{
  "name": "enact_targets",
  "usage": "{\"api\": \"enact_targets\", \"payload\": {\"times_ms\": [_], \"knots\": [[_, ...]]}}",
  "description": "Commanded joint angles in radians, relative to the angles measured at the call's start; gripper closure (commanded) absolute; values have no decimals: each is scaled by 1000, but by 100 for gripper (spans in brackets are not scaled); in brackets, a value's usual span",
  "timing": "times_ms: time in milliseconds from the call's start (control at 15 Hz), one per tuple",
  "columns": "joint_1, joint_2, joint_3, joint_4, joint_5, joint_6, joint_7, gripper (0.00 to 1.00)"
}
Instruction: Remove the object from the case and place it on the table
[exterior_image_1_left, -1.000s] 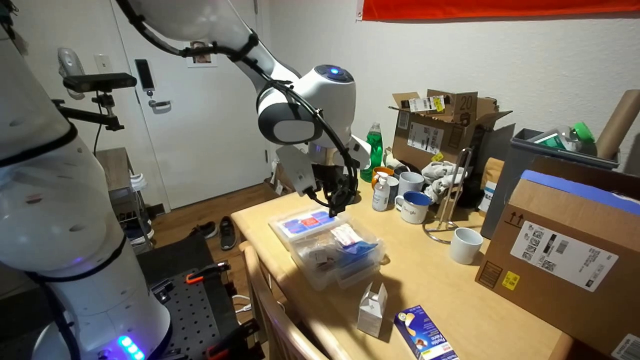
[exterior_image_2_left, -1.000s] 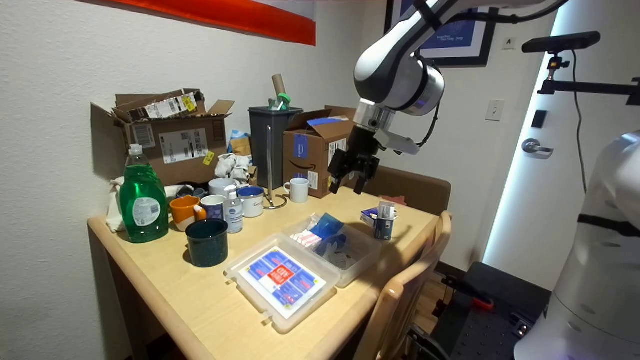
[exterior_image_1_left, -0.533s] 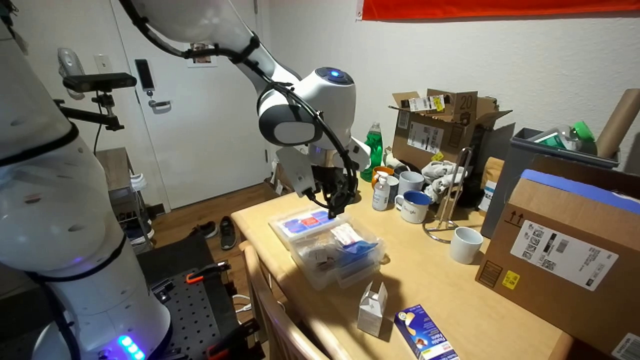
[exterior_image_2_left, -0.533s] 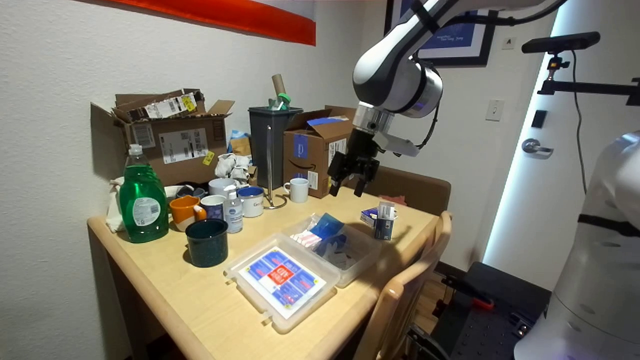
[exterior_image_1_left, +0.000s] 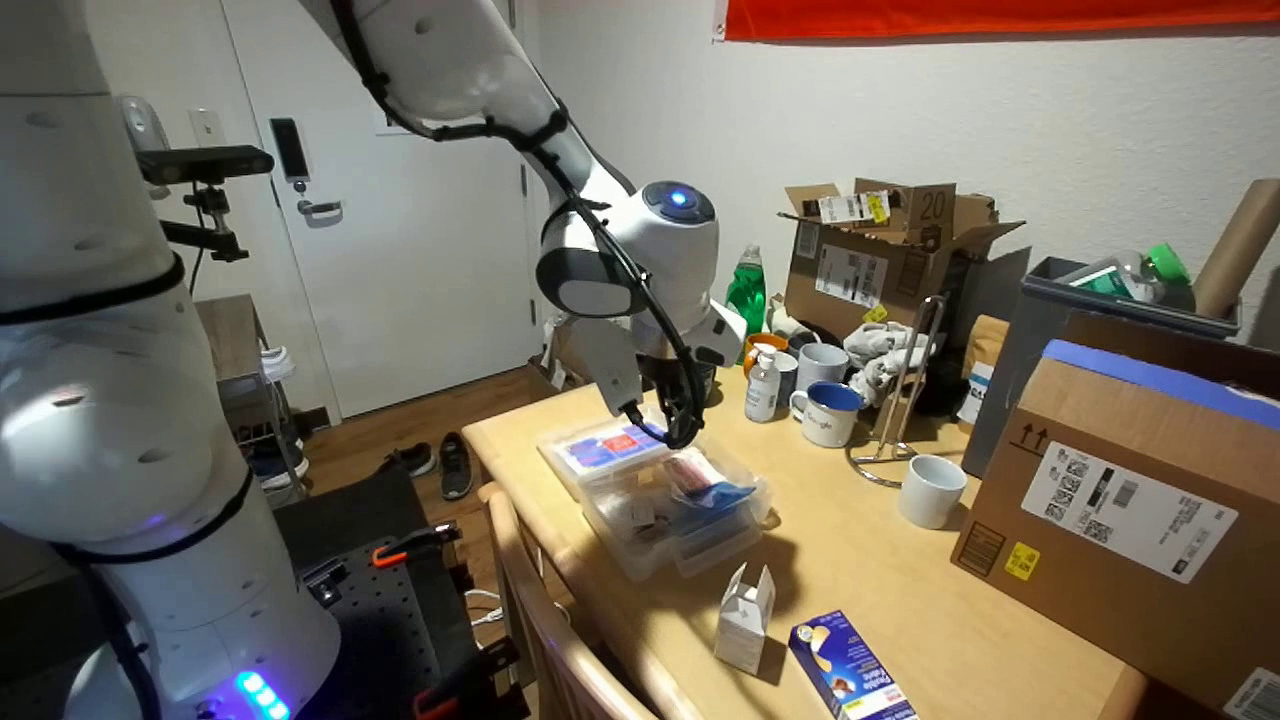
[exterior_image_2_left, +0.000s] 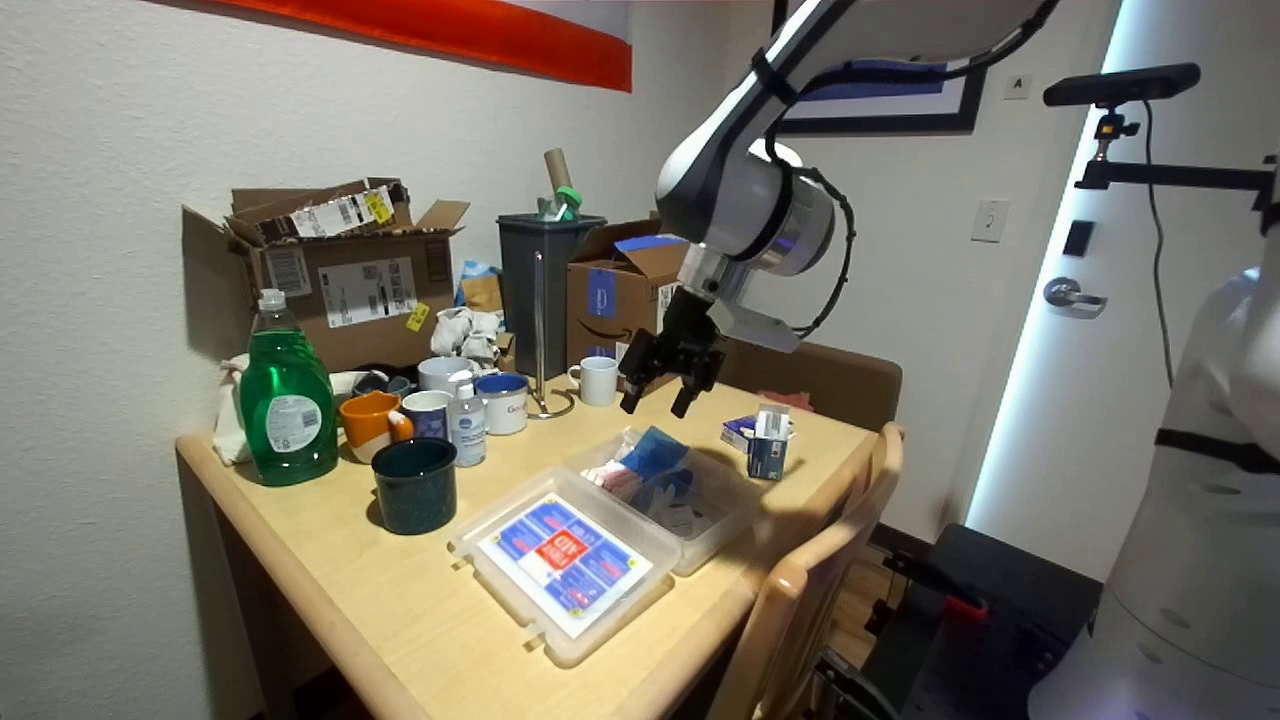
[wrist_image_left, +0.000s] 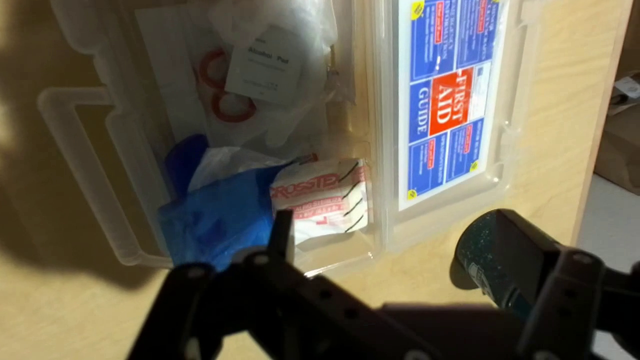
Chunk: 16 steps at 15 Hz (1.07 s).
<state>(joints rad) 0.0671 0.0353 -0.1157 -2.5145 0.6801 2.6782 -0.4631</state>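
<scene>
The clear-plastic case lies open on the tan table, its lid with a blue and red first-aid label folded flat. It shows also in an exterior view and in the wrist view. Its tray holds a white packet with red print, a blue packet, an alcohol pad and red-handled scissors. My gripper is open and empty, tilted, above the tray. In the wrist view its jaws are wide apart. A cable partly hides the gripper in an exterior view.
A dark green mug stands beside the lid. Mugs, a green soap bottle and a metal stand are near the wall. A small carton and a blue box lie past the tray. A chair touches the table side.
The arm has lowered and my gripper has moved down toward the case, tilting a little. It stays open. The case is in the same place.
</scene>
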Motion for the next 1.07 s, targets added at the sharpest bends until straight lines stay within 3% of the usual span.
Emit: {"api": "enact_targets", "payload": {"times_ms": [0,267,800,867,1000], "knots": [[-20,146,9,108,196,7,-181,0],[-44,269,13,198,300,-7,-293,0],[-98,439,28,357,367,-133,-358,0],[-160,449,85,369,344,-142,-345,0],[-195,474,111,394,352,-175,-351,0]]}}
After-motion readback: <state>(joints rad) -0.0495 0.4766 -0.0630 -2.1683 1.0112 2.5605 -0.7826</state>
